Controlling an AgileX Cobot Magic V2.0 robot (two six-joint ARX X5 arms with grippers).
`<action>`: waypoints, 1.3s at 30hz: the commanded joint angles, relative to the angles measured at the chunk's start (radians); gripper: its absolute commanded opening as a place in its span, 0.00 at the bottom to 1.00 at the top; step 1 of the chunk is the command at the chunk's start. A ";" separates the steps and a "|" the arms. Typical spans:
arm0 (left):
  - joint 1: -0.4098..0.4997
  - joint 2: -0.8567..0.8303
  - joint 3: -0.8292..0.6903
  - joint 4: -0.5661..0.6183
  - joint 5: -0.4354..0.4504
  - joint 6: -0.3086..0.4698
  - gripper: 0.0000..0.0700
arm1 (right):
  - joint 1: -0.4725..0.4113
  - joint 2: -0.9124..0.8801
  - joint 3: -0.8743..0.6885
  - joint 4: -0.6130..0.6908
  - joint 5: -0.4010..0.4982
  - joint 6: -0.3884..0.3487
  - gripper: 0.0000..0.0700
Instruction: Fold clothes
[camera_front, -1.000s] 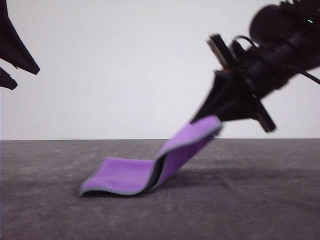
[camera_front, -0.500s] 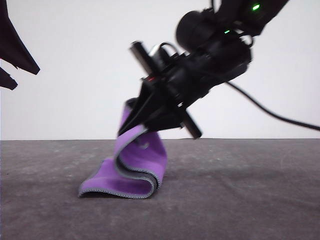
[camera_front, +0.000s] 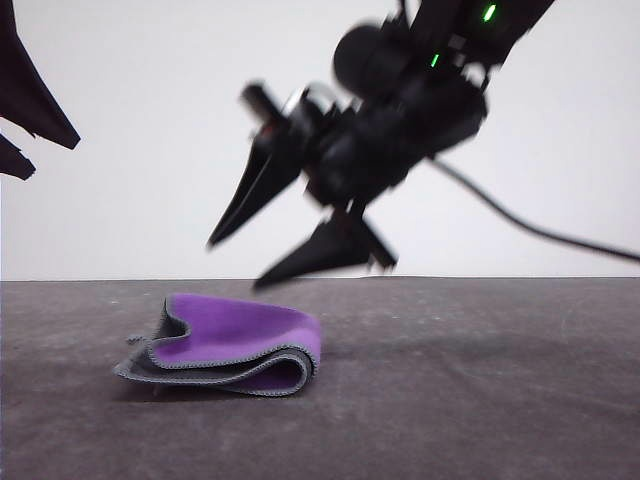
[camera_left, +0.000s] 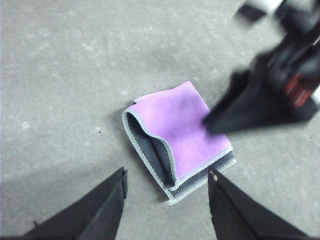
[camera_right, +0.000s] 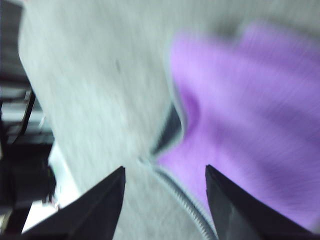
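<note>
Cloth (camera_front: 235, 347) lies folded on the grey table (camera_front: 480, 400), lower left of centre in the front view, purple face up with grey stitched edging and a dark grey layer peeking out at its left end. Just above it and slightly right, the right gripper (camera_front: 232, 262) hangs in the air with its fingers spread wide, clear of the fabric. In the left wrist view, the left gripper (camera_left: 166, 182) is also splayed apart, the cloth between and beyond its fingertips.
</note>
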 joint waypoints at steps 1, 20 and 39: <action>-0.002 0.006 0.006 0.008 0.000 -0.003 0.44 | -0.002 -0.034 0.020 -0.018 0.039 -0.082 0.46; -0.002 0.006 0.006 0.004 0.001 -0.001 0.44 | -0.170 -0.690 -0.370 -0.068 0.397 -0.339 0.46; -0.004 0.005 0.006 0.009 0.007 -0.004 0.00 | -0.217 -0.837 -0.605 0.064 0.397 -0.293 0.00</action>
